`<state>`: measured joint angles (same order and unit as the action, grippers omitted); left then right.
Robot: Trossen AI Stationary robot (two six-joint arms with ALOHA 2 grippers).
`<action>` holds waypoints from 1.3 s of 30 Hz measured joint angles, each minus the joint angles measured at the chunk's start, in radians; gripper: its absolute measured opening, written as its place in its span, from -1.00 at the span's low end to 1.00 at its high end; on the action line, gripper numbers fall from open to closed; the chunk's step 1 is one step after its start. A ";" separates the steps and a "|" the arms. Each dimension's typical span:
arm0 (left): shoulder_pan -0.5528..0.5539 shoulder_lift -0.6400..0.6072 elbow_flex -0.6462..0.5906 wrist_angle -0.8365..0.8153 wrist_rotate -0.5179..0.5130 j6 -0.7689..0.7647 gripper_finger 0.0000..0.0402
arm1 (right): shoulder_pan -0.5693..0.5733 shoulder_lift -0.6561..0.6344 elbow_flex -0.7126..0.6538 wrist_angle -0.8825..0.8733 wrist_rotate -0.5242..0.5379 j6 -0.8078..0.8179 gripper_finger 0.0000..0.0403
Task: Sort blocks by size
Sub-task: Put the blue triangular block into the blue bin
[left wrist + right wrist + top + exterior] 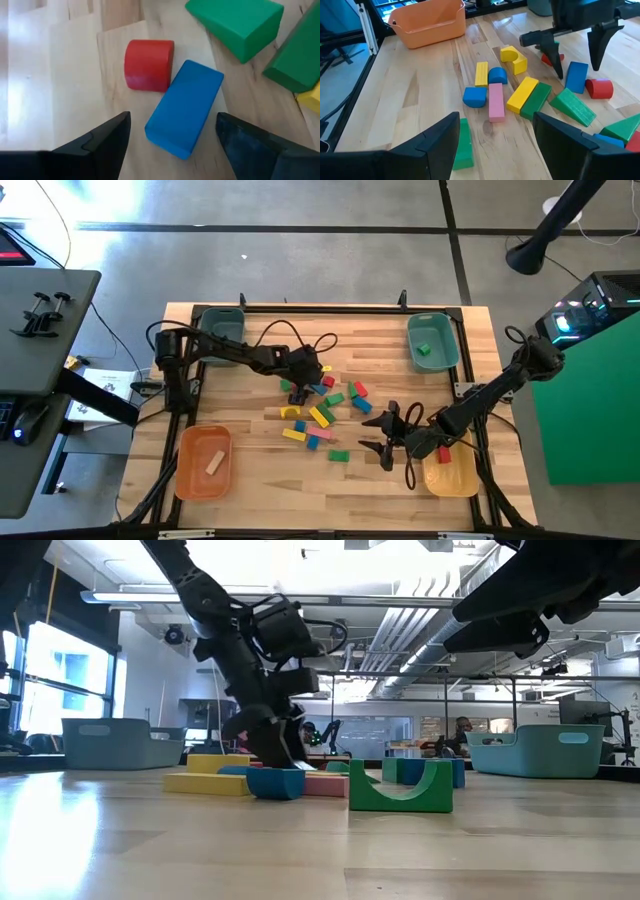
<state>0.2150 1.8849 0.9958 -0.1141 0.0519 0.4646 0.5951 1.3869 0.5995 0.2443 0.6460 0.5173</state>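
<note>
Left gripper (172, 135) spread wide, hovering over a blue bar (185, 114) that touches a red half-round block (148, 65) near the table (250, 480) middle. Seen from the right wrist: blocks (520, 95) scattered mid-table, orange bin (427, 22) beyond. Right gripper (383, 437) released too, empty, toward the right edge beside the yellow bin (452, 477)

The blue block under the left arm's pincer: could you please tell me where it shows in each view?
High view: blue block below the left pincer, centre.
Low view: cannot tell it apart.
Left wrist view: centre, between the open fingers.
Right wrist view: upper right.
Shared landmark: the red block touching it.
</note>
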 joint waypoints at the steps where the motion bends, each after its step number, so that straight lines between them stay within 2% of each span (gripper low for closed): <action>1: 0.000 0.000 0.000 0.002 0.002 0.007 0.40 | 0.000 0.000 0.000 -0.001 0.000 0.000 0.23; 7: 0.001 0.001 0.001 -0.015 0.030 0.001 0.19 | 0.000 0.000 0.000 -0.001 0.000 0.000 0.23; 16: -0.006 0.001 0.002 -0.041 0.034 -0.020 -0.46 | 0.000 0.000 0.000 -0.004 0.000 0.000 0.23; 19: -0.016 -0.010 0.004 -0.072 -0.006 -0.085 -0.51 | 0.000 0.000 0.000 -0.009 -0.003 0.000 0.23; 22: -0.038 -0.041 0.014 -0.156 -0.120 -0.194 -0.51 | 0.000 0.000 0.000 -0.013 -0.003 0.000 0.23; 27: -0.087 -0.123 0.052 -0.385 -0.574 -0.377 -0.51 | 0.001 0.000 0.000 -0.019 -0.003 0.000 0.23; 30: -0.090 -0.183 0.070 -0.557 -0.768 -0.555 -0.51 | 0.001 0.000 0.000 -0.019 -0.003 0.000 0.23; 32: -0.070 -0.230 0.073 -0.677 -0.837 -0.708 -0.51 | 0.001 0.000 0.000 -0.020 -0.003 0.000 0.23; 34: -0.031 -0.287 0.075 -0.781 -0.863 -0.850 -0.51 | 0.001 0.000 0.000 -0.019 -0.003 0.000 0.23; 37: 0.055 -0.359 0.075 -0.925 -0.842 -1.006 -0.51 | 0.001 0.000 0.000 -0.018 -0.003 0.002 0.23; 39: 0.131 -0.400 0.075 -0.991 -0.816 -1.057 -0.51 | 0.001 0.000 0.000 -0.017 -0.003 0.001 0.23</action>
<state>0.3463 1.4847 1.0706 -1.1054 -0.7643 -0.5928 0.5957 1.3869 0.5995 0.2276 0.6426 0.5179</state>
